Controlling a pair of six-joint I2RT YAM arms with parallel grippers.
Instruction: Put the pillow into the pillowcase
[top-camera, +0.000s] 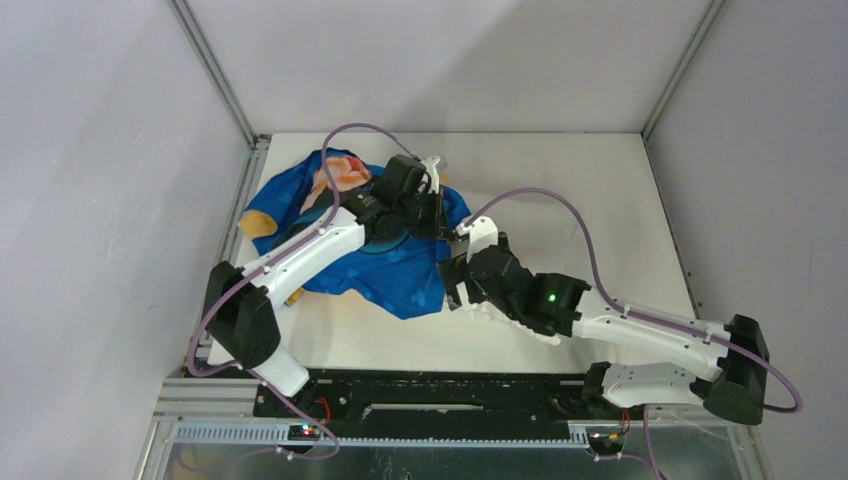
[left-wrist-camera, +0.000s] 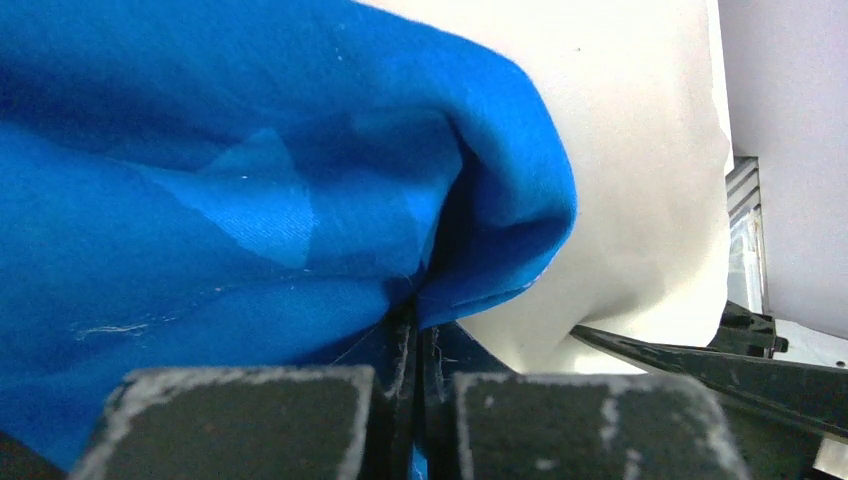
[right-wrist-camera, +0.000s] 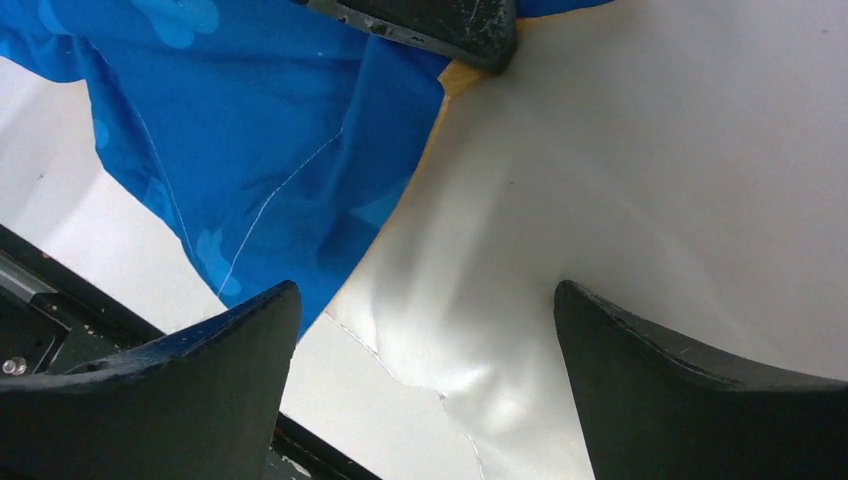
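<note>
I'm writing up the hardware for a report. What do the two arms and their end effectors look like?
The left arm and right arm have white link shells and black joint housings. A purple cable loops along each. A green light glows on the right arm's black housing. The left end effector and right end effector each have two black fingers, the left's scuffed pale.
</note>
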